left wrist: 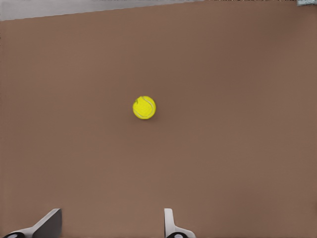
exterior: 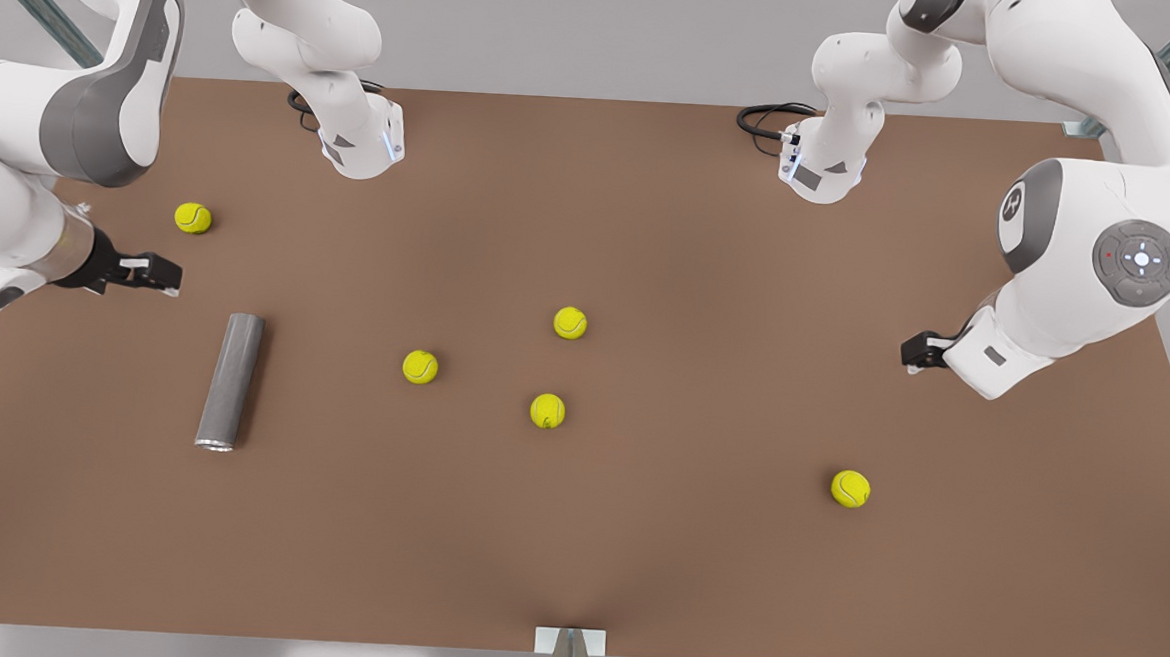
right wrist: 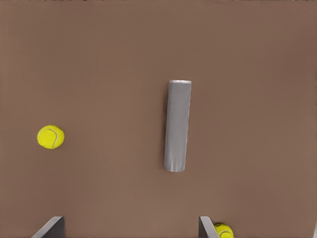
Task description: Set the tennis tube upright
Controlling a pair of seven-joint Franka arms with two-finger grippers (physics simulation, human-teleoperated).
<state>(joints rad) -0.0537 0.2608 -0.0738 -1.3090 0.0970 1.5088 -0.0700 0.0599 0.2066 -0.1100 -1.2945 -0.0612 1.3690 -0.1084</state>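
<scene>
None of the task is seen to be done: the tennis tube (exterior: 230,381) is laid flat on the brown table (exterior: 692,574), toward the front view's left, its silvery-rimmed end turned toward the table's near edge. It is touched by nothing and is well apart from the five tennis balls (exterior: 420,367) scattered over the table. By the right wrist view, where the tube (right wrist: 177,126) is framed lengthwise between two spread fingertips (right wrist: 49,227), the gripper near it at the front view's left is taken to be the right gripper (exterior: 147,273); its jaws are parted and nothing is held, and it is poised just beyond the tube's closed end, not yet lowered onto it. The left gripper (exterior: 919,351) is kept waiting at the front view's right, its fingers (left wrist: 168,223) likewise spread and empty, with a single ball (left wrist: 144,107) ahead of it. Everything is judged to be left: the tube must be approached, gripped across its body, tipped onto one end and released standing.
</scene>
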